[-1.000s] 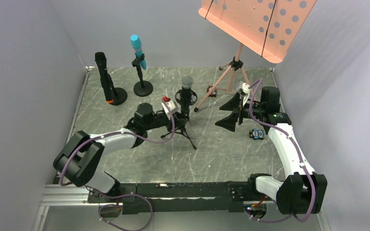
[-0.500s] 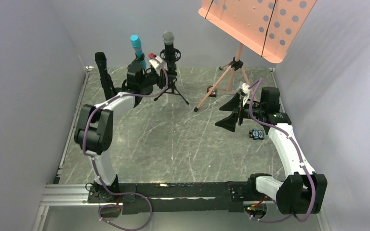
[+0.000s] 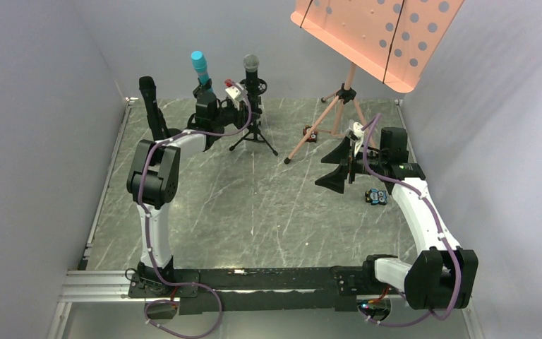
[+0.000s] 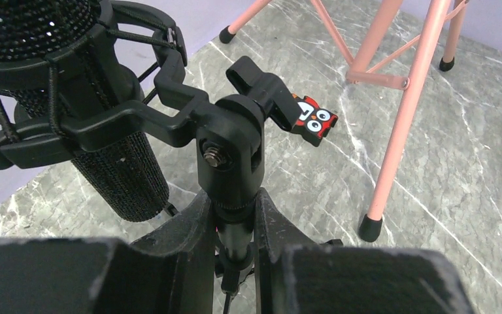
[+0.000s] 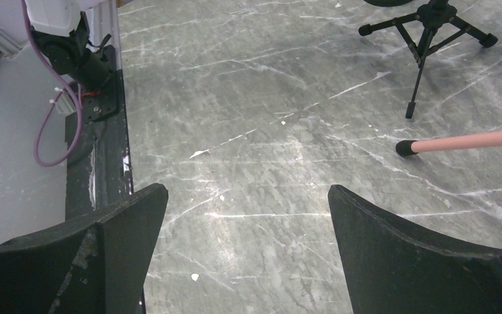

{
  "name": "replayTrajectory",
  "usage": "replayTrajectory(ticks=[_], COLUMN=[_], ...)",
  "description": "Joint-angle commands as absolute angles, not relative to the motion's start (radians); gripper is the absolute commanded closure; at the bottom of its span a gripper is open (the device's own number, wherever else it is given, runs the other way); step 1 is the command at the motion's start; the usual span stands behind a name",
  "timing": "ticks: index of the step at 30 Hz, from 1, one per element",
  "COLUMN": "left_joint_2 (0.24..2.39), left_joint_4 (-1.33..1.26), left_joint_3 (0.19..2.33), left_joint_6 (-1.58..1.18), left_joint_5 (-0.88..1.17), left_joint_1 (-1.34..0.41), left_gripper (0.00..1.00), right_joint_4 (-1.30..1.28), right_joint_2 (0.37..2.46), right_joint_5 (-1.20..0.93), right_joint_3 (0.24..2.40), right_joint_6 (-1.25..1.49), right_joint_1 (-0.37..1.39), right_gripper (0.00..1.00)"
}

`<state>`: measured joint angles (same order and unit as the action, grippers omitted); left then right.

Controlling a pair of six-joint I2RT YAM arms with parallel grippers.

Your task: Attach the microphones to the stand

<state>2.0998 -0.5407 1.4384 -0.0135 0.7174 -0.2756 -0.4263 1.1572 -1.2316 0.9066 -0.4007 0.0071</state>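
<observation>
The black mic with a silver mesh head [image 3: 252,65] sits in the shock mount of a small black tripod stand [image 3: 254,138] at the back of the table. My left gripper [image 3: 249,113] is shut on the stand's stem; in the left wrist view the gripper [image 4: 233,212] clamps the stem just under the mount, with the mic [image 4: 114,163] at its left. The cyan-blue mic [image 3: 200,69] stands in a clip stand just left of it. The long black mic [image 3: 150,104] stands further left, its lower end behind my arm. My right gripper [image 3: 337,166] is open and empty, above bare floor [image 5: 245,216].
A pink music stand [image 3: 374,35] rises at the back right, its legs [image 4: 399,118] close to the tripod. A small red owl figure [image 4: 314,121] lies between them. A small blue object [image 3: 375,196] lies by the right arm. Grey walls enclose the table.
My left arm has carried the tripod stand with the mesh-head mic from the table's middle to the back, beside the cyan mic. The right arm has barely moved.
</observation>
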Motion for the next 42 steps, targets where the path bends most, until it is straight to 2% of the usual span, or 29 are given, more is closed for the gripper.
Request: replayTrajectory(ticks=[1,4,6,14,21,24,28,32,35,37,38,42], left_joint_2=[2.049,2.019,1.997,1.866,1.585,1.412,1.150,0.915,0.794,0.753,0.738,0.650], left_joint_4=[-0.555,-0.540,-0.544,-0.541,-0.383,-0.219,0.057,0.143,0.087,0.073,0.108,0.301], left_joint_3=[1.420,1.389,1.367,1.267,1.073,1.017,0.986,0.889,0.758,0.702,0.691,0.696], left_joint_6=[0.041,0.051,0.051,0.036,-0.053,-0.070,-0.065,-0.177,-0.320,-0.383,-0.377,-0.230], left_joint_5=[0.722,0.715,0.710,0.645,0.513,0.465,0.439,0.585,0.774,0.881,0.891,0.715], left_joint_1=[-0.279,-0.279,-0.279,-0.278,-0.289,-0.308,-0.295,-0.140,0.057,0.186,0.227,0.246], left_gripper=[0.78,0.56,0.45,0.16,0.08,0.01,0.01,0.01,0.01,0.01,0.01,0.01], right_joint_4=[-0.431,-0.428,-0.427,-0.430,-0.468,-0.469,-0.443,-0.446,-0.556,-0.542,-0.521,-0.443], right_joint_2=[1.166,1.164,1.162,1.154,1.151,1.137,1.090,1.031,0.989,0.941,0.912,0.790], right_joint_5=[-1.247,-1.245,-1.241,-1.223,-1.157,-1.154,-1.214,-1.224,-1.102,-0.969,-0.887,-0.542], right_joint_3=[0.954,0.953,0.951,0.948,0.959,0.961,0.956,0.971,1.008,0.996,0.982,0.921], right_joint_6=[-0.436,-0.436,-0.437,-0.448,-0.503,-0.502,-0.453,-0.398,-0.418,-0.323,-0.260,-0.048], right_joint_1=[0.006,0.006,0.006,0.006,0.006,-0.042,-0.167,-0.309,-0.357,-0.387,-0.400,-0.431], right_gripper=[0.00,0.00,0.00,0.00,0.00,0.00,0.00,0.00,0.00,0.00,0.00,0.00])
